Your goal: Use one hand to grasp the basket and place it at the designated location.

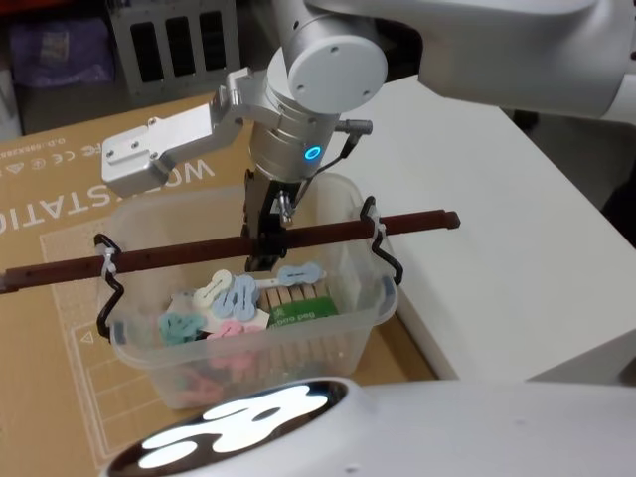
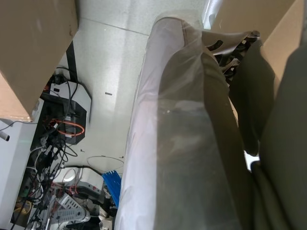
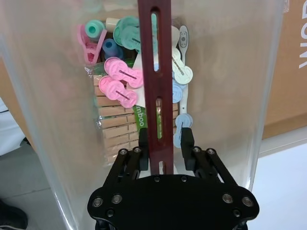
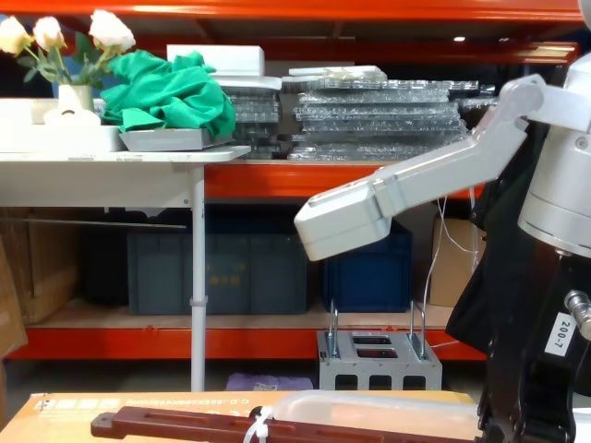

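- Basket point(image 1: 298, 360): translucent tub standing on a brown cardboard box to the left of the white table point(image 1: 497, 219), near the robot.
- Handle point(image 1: 169, 256): reddish-brown slotted bar lying across the rim from left to right, overhanging both ends. It is fastened with white ties point(image 1: 107, 264) to black wire hooks point(image 1: 386, 253).
- Right gripper point(image 1: 266, 260): reaches down from above at about mid-length of the bar.
- Jaw state: set narrow, with one black finger point(image 3: 143, 146) on each side of the bar and a slight gap on one side. It is not clamped.
- Contents: pastel clips point(image 3: 120, 79) in pink, blue, green and cream, lying over a pack of wooden pegs point(image 1: 296, 300) with a green label.
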